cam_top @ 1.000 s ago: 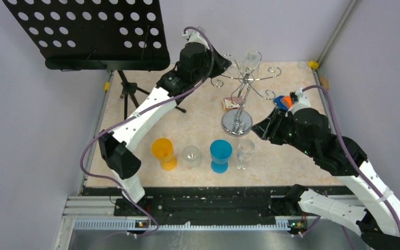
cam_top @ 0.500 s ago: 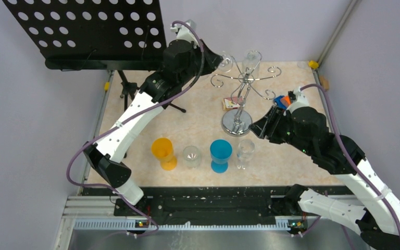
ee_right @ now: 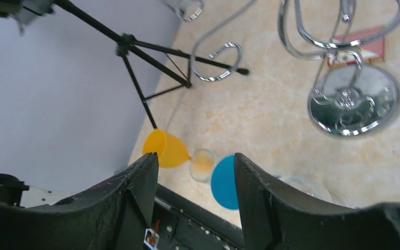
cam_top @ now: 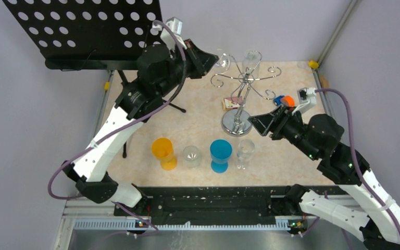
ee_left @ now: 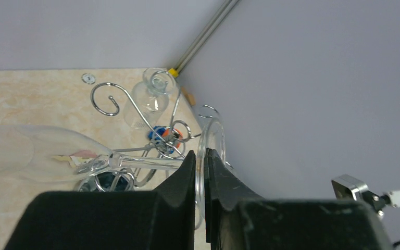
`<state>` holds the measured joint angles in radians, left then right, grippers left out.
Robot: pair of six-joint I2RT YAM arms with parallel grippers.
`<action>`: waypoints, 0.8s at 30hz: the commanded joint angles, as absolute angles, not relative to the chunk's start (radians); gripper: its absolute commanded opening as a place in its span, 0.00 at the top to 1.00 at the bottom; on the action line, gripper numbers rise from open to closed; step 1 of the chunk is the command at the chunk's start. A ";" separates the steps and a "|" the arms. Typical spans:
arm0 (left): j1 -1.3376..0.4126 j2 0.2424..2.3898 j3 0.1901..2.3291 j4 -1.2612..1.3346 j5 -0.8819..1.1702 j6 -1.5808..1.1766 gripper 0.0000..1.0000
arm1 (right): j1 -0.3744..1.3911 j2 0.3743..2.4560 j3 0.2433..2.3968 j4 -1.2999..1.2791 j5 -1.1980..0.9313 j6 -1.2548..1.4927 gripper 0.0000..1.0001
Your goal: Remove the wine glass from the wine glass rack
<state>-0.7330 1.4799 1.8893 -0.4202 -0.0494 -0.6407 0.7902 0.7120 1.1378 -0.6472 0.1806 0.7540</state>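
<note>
The chrome wine glass rack stands on its disc base at the table's back middle, and it also shows in the right wrist view. My left gripper is shut on the round foot of a clear wine glass. It holds the glass sideways, high up, just left of the rack's curled arm tips. The glass bowl points away from the jaws. A second wine glass hangs on the rack. My right gripper is open and empty high above the table.
A black music stand with a tripod stands at the back left. An orange cup, a clear glass, a blue cup and another clear glass stand in a front row. A small card and a blue-orange object lie near the rack.
My left arm has risen and swung left, carrying the wine glass away from the rack's centre. My right arm has risen slightly.
</note>
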 commanded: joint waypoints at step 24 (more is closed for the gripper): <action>-0.844 1.180 1.816 -0.326 0.231 -0.900 1.00 | 0.800 0.940 1.258 0.174 -0.346 -0.194 0.43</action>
<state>-0.8402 1.2316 1.8210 -0.4042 0.1955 -0.8680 0.7902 0.9142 1.1641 0.0872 -0.2253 -0.0540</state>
